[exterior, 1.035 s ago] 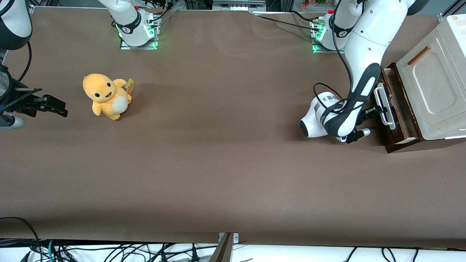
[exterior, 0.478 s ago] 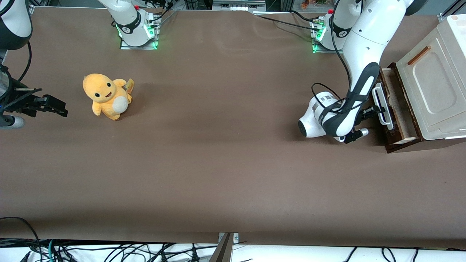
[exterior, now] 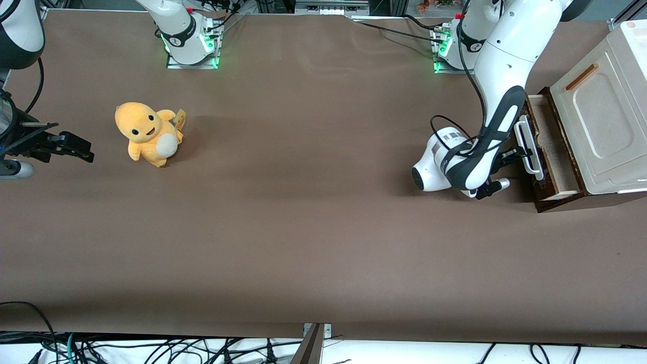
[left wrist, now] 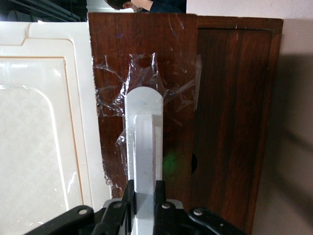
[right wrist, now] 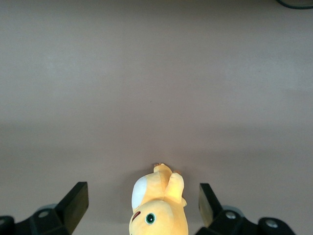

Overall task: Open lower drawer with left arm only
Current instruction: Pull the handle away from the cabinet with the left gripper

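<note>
The lower drawer (exterior: 555,147) stands partly pulled out of the cream cabinet (exterior: 604,119), and its pale wood inside shows. Its dark brown front (left wrist: 225,98) carries a long white bar handle (exterior: 527,146). The left arm (exterior: 498,126) reaches down in front of the drawer. Its black gripper (exterior: 519,154) is shut on that handle. In the left wrist view the gripper (left wrist: 145,196) pinches the white bar handle (left wrist: 144,137) between both black fingers (left wrist: 128,198), with crinkled clear tape around the handle's end.
A cream panel (exterior: 596,111) with an orange-brown strip handle (exterior: 581,77) sits above the drawer. An orange plush toy (exterior: 146,134) stands toward the parked arm's end of the brown table (exterior: 303,227). Arm bases (exterior: 450,48) stand at the table's edge farthest from the front camera.
The gripper has moved toward the parked arm's end with the handle, and the lower drawer has slid a little further out of the cabinet.
</note>
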{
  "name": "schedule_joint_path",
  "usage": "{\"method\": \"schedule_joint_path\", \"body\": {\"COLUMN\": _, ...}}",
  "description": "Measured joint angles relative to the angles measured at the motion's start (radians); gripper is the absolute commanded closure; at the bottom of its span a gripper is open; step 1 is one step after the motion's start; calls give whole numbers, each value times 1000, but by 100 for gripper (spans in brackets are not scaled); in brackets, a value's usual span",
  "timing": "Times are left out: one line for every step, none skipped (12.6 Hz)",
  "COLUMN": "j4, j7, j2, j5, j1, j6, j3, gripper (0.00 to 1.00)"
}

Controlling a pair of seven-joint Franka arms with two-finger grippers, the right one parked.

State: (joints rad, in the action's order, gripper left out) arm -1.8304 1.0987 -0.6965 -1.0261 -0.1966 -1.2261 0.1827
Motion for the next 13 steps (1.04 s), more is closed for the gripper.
{"method": "schedule_joint_path", "body": {"j4": 6, "j7": 0, "j2": -1, "j5": 5, "j1": 0, "j6": 1, "j3": 0, "gripper": 88}}
{"method": "schedule_joint_path", "body": {"j4": 11, "j7": -2, "j2": -2, "j5": 11, "j1": 0, "j6": 3, "j3": 0, "gripper": 87}}
{"method": "schedule_joint_path", "body": {"j4": 14, "j7": -2, "j2": -3, "j5": 14, "j1": -2, "j6": 5, "j3": 0, "gripper": 88}}
{"method": "schedule_joint_path", "body": {"j4": 17, "j7": -3, "j2": -4, "j5": 17, "j1": -5, "j6": 6, "j3": 0, "gripper": 88}}
{"method": "schedule_joint_path", "body": {"j4": 20, "j7": -3, "j2": -5, "j5": 28, "j1": -10, "j6": 11, "j3": 0, "gripper": 87}}
{"method": "schedule_joint_path", "body": {"j4": 22, "j7": -3, "j2": -5, "j5": 40, "j1": -18, "j6": 17, "j3": 1, "gripper": 87}}
{"method": "schedule_joint_path", "body": {"j4": 23, "j7": -3, "j2": -5, "j5": 47, "j1": -26, "j6": 21, "j3": 1, "gripper": 88}}
{"method": "schedule_joint_path", "body": {"j4": 23, "j7": -2, "j2": -5, "j5": 48, "j1": -31, "j6": 23, "j3": 2, "gripper": 87}}
{"method": "schedule_joint_path", "body": {"j4": 24, "j7": -2, "j2": -5, "j5": 49, "j1": -32, "j6": 24, "j3": 2, "gripper": 87}}
{"method": "schedule_joint_path", "body": {"j4": 24, "j7": -2, "j2": -5, "j5": 49, "j1": -32, "j6": 24, "j3": 2, "gripper": 87}}
{"method": "schedule_joint_path", "body": {"j4": 24, "j7": -2, "j2": -5, "j5": 49, "j1": -32, "j6": 24, "j3": 2, "gripper": 88}}
{"method": "schedule_joint_path", "body": {"j4": 24, "j7": -2, "j2": -5, "j5": 49, "j1": -32, "j6": 24, "j3": 2, "gripper": 88}}
{"method": "schedule_joint_path", "body": {"j4": 24, "j7": -2, "j2": -5, "j5": 49, "j1": -32, "j6": 24, "j3": 2, "gripper": 88}}
